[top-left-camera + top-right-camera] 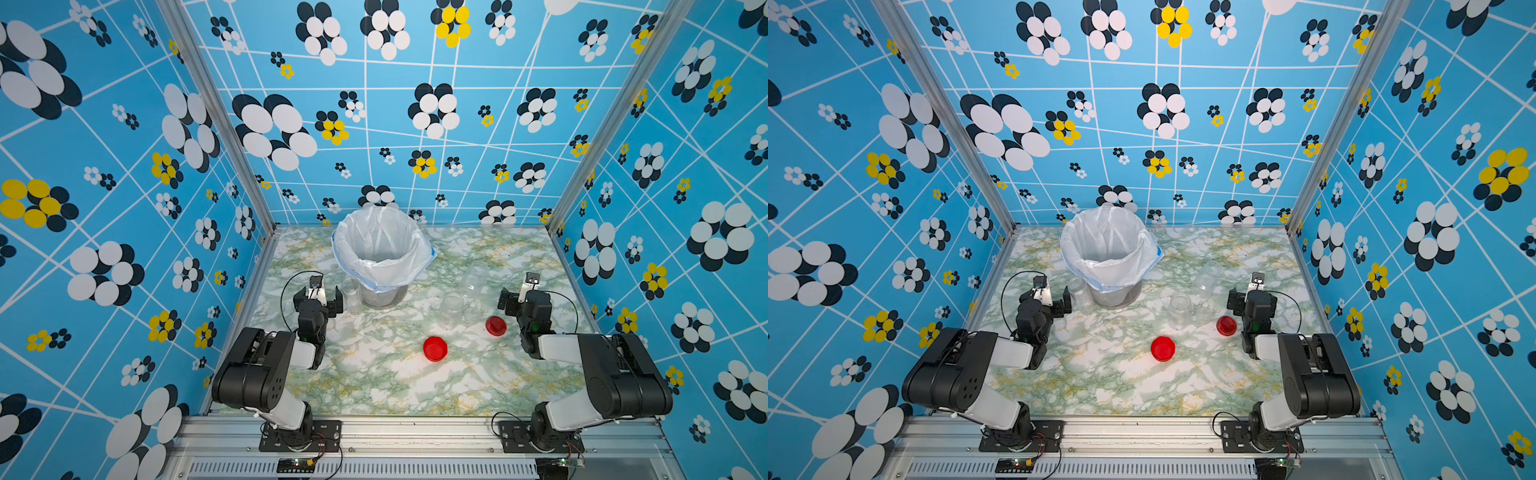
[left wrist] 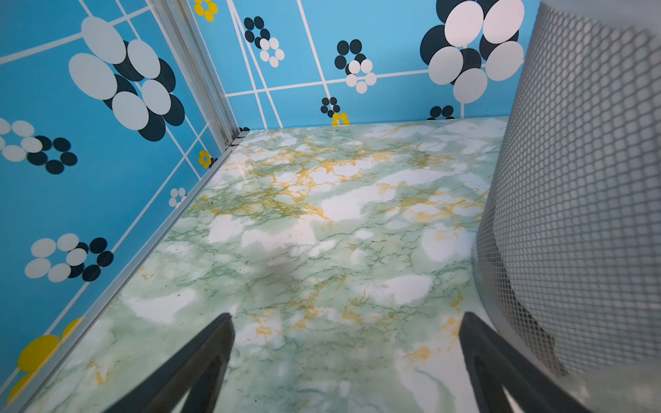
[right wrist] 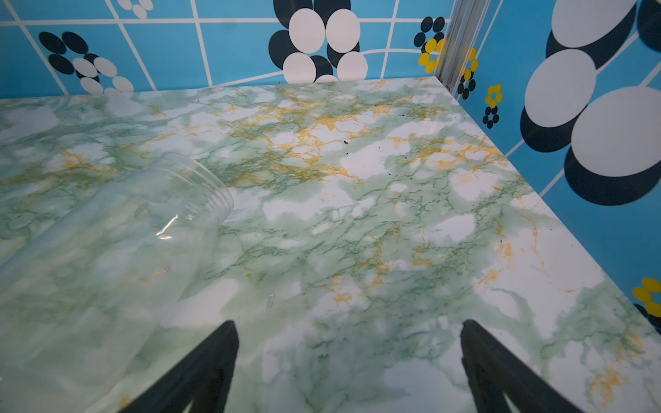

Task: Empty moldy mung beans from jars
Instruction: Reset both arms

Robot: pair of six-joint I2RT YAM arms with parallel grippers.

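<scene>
Three clear jars stand or lie lidless on the marble table, and no mung beans show in them. A tall narrow jar [image 1: 352, 293] [image 1: 1079, 293] stands upright against the bin's left side. A short jar [image 1: 452, 309] [image 1: 1179, 309] stands right of centre. A wider jar [image 1: 476, 278] [image 1: 1208, 278] [image 3: 107, 250] lies on its side behind it. My left gripper [image 1: 318, 293] [image 1: 1045, 296] [image 2: 347, 316] is open just left of the tall jar, holding nothing. My right gripper [image 1: 525, 297] [image 1: 1254, 297] [image 3: 348, 323] is open right of the lying jar, holding nothing.
A mesh bin [image 1: 382, 249] [image 1: 1108, 245] [image 2: 572, 178] lined with a white bag stands at the back centre. Two red lids [image 1: 435, 348] [image 1: 496, 325] [image 1: 1163, 348] [image 1: 1226, 325] lie on the table [image 1: 374, 386] in front of the jars. Patterned blue walls close three sides.
</scene>
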